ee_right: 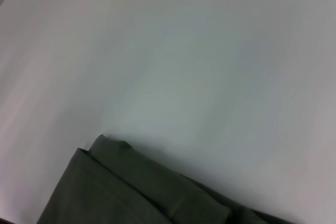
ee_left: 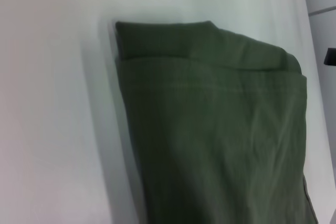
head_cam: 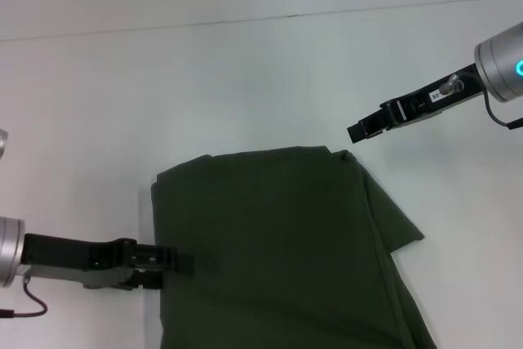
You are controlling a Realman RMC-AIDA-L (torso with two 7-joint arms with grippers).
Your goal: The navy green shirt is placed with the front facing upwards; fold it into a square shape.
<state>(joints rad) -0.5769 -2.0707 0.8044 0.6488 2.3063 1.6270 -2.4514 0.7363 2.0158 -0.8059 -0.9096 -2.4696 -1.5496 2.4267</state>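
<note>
Now the left tool [head_cam: 176, 263] pinches the folded navy green shirt [head_cam: 278, 243] edge; the right tool [head_cam: 359, 131], closed, hovers over white table [head_cam: 122, 96].

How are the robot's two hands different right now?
The left gripper sits low at the left edge of the navy green shirt, its tip over the cloth; the right gripper hangs above the white table, off the shirt's far right corner. The left one points sideways across the shirt; the right one slants down toward that corner. Both are black, on silver arms.
</note>
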